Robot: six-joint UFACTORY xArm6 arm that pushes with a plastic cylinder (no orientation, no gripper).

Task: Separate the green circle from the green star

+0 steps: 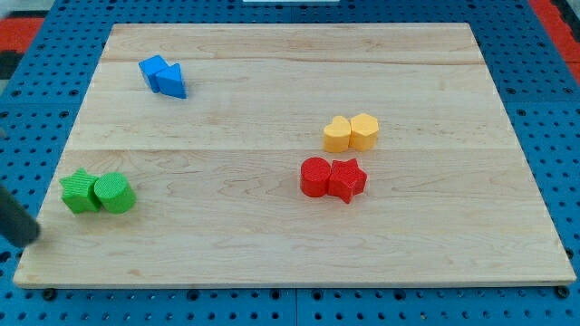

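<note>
My tip (34,237) rests at the frame's lower left edge, touching nothing, just left of the green star (81,191), which touches the green circle (114,193) on the wooden board (272,226).

Nothing to read here: no text, label, brand, number or sign showed anywhere in the view.
</note>
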